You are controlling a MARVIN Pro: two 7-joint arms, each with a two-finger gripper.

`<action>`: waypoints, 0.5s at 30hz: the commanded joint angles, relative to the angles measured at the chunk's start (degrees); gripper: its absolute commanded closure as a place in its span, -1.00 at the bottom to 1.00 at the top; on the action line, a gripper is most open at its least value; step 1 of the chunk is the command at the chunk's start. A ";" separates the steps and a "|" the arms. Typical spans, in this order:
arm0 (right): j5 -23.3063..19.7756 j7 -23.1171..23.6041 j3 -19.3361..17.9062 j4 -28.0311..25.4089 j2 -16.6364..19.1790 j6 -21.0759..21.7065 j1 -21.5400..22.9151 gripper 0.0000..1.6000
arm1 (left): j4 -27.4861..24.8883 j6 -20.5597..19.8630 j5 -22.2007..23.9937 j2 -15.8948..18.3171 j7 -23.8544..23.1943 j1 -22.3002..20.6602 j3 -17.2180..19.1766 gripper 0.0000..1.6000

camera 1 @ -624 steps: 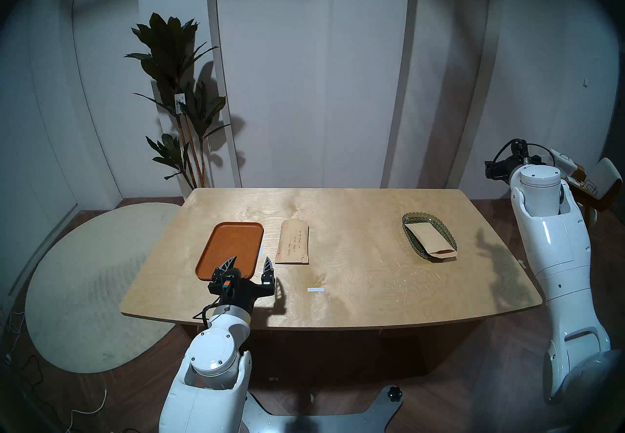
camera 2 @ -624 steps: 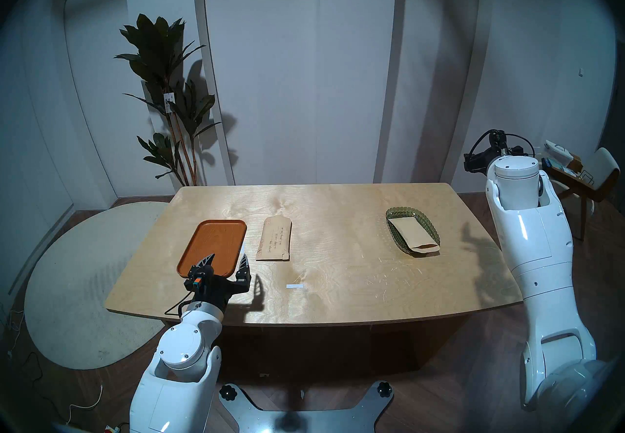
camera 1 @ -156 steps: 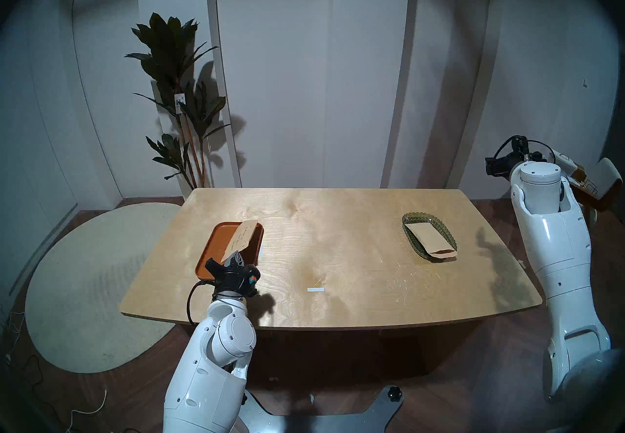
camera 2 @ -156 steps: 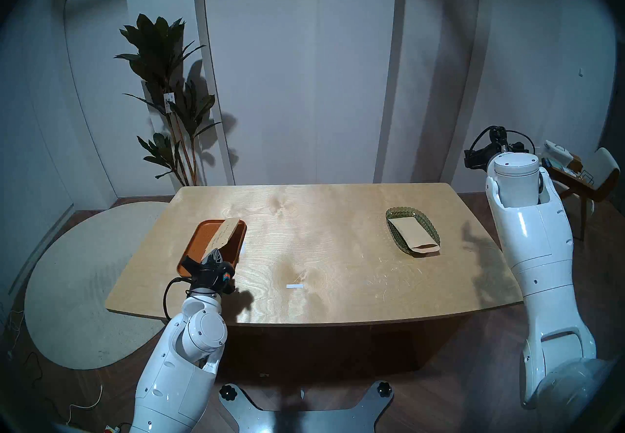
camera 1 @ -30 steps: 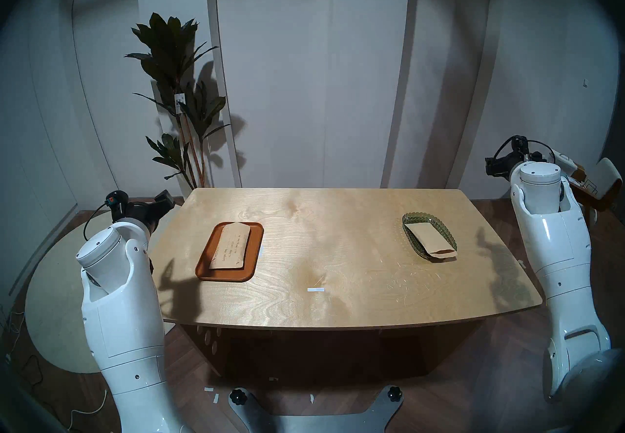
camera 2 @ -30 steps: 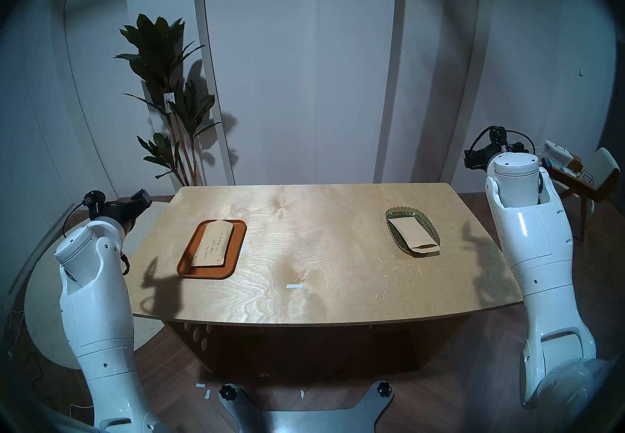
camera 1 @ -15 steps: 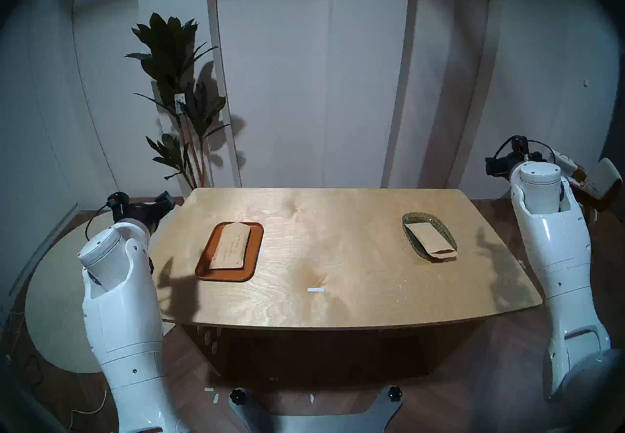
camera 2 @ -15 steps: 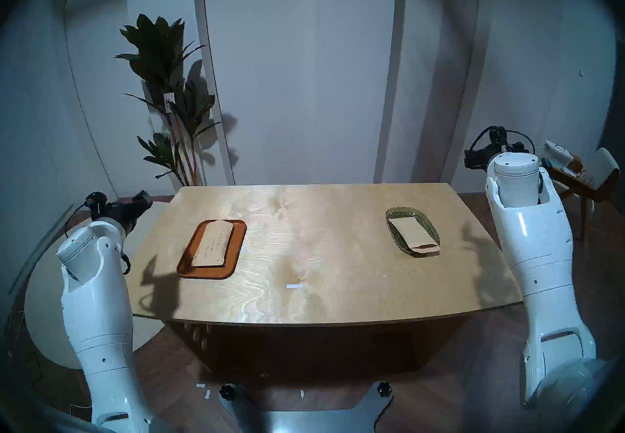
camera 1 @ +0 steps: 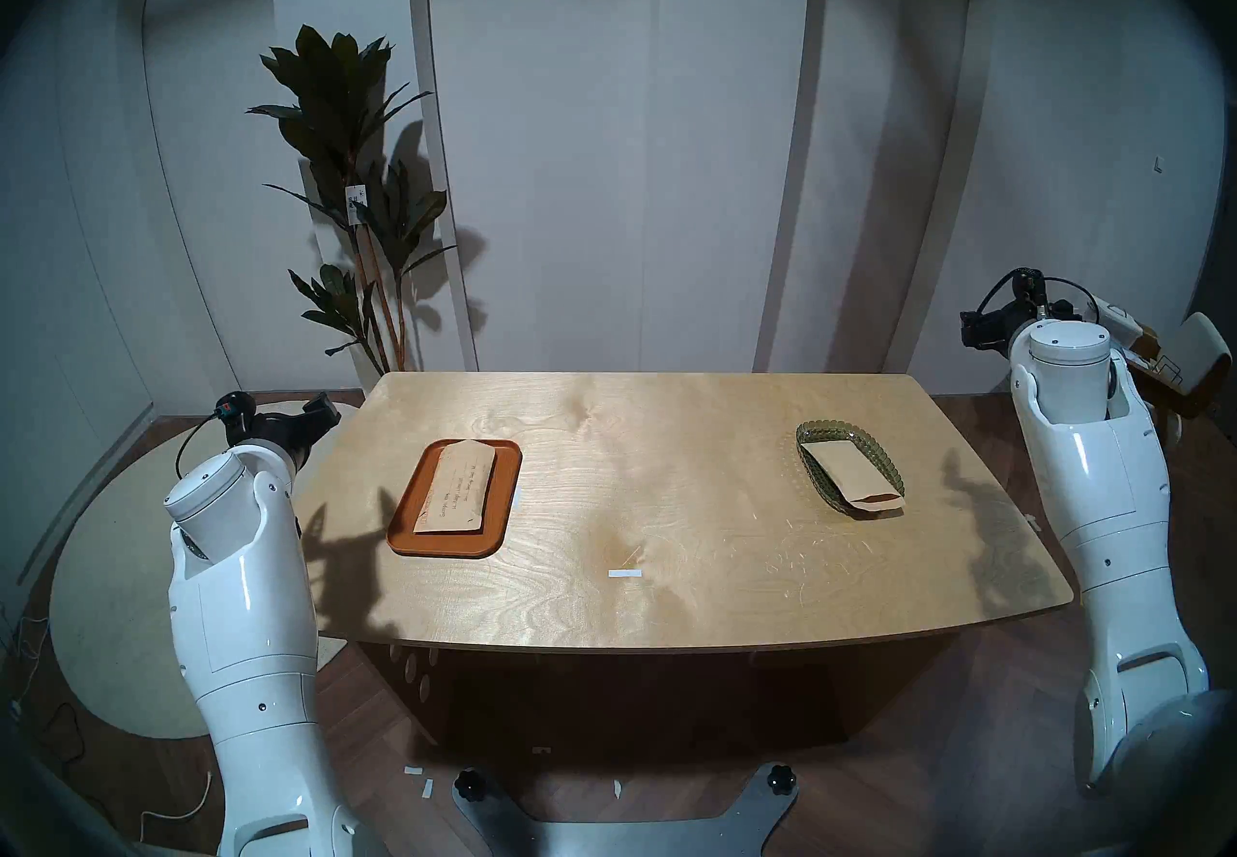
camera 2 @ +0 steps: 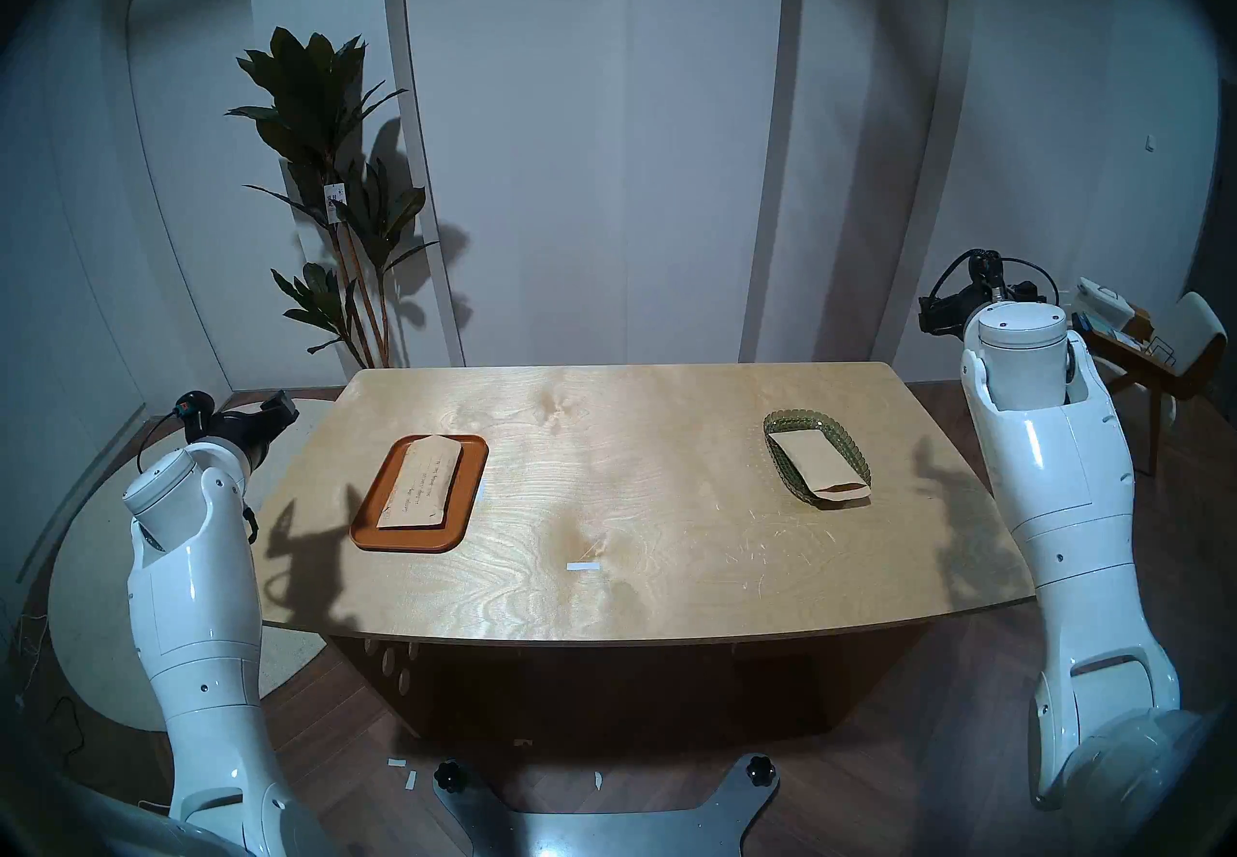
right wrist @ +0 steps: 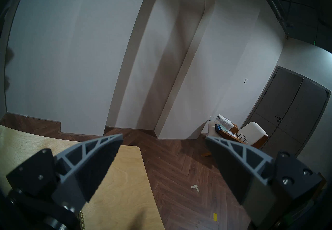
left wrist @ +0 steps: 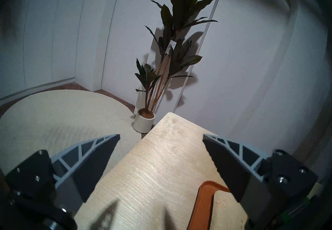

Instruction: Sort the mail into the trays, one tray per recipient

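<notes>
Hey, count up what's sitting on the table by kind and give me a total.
Envelopes: 2, one in the orange tray, one in the green dish.
Trays: 2, orange tray and green glass dish.
White tape strips: 1.
Total: 5.

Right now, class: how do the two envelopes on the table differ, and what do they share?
1. The envelope in the orange tray shows handwriting; the envelope in the green dish shows a plain face.
2. The first lies wholly within the orange tray; the second overhangs the green dish at its near end.

Both are tan, and neither is held.
</notes>
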State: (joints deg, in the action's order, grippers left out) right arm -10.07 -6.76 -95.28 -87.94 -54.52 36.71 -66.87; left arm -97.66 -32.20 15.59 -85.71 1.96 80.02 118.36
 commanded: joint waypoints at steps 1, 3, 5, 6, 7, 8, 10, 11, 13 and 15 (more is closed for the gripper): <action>-0.05 0.05 -0.12 -1.09 0.14 -0.23 0.82 -1.00 | -3.14 6.08 -2.28 1.02 0.01 -0.35 -1.38 -1.00; -0.05 0.05 -0.11 -1.08 0.14 -0.23 0.82 -1.00 | -4.45 7.31 -2.88 0.85 0.12 0.13 -1.85 -1.00; -0.05 0.05 -0.11 -1.08 0.14 -0.23 0.82 -1.00 | -5.50 8.59 -3.49 0.78 0.33 0.43 -2.25 -1.00; -0.05 0.05 -0.11 -1.07 0.14 -0.23 0.82 -1.00 | -6.10 8.83 -3.68 0.71 0.53 0.45 -2.32 -1.00; -0.05 0.05 -0.11 -1.08 0.14 -0.23 0.82 -1.00 | -6.57 9.01 -3.78 0.64 0.66 0.49 -2.37 -1.00; -0.05 0.05 -0.11 -1.09 0.14 -0.23 0.82 -1.00 | -6.96 9.51 -4.01 0.54 0.94 0.49 -2.39 -1.00; -0.05 0.05 -0.12 -1.10 0.14 -0.22 0.81 -1.00 | -7.41 10.12 -4.85 0.60 1.68 0.53 -2.64 -1.00; -0.06 0.05 -0.12 -1.10 0.14 -0.22 0.81 -1.00 | -7.54 10.40 -5.20 0.62 1.99 0.57 -2.77 -1.00; -0.06 0.06 -0.12 -1.12 0.14 -0.21 0.81 -1.00 | -7.68 10.80 -5.80 0.73 2.50 0.66 -3.04 -1.00; -0.06 0.06 -0.13 -1.13 0.14 -0.21 0.80 -1.00 | -7.78 10.96 -5.91 0.70 2.73 0.66 -3.07 -1.00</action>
State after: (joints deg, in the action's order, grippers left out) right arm -10.07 -6.76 -95.26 -87.93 -54.52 36.71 -66.87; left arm -102.91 -23.54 11.13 -85.35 3.84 80.88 115.72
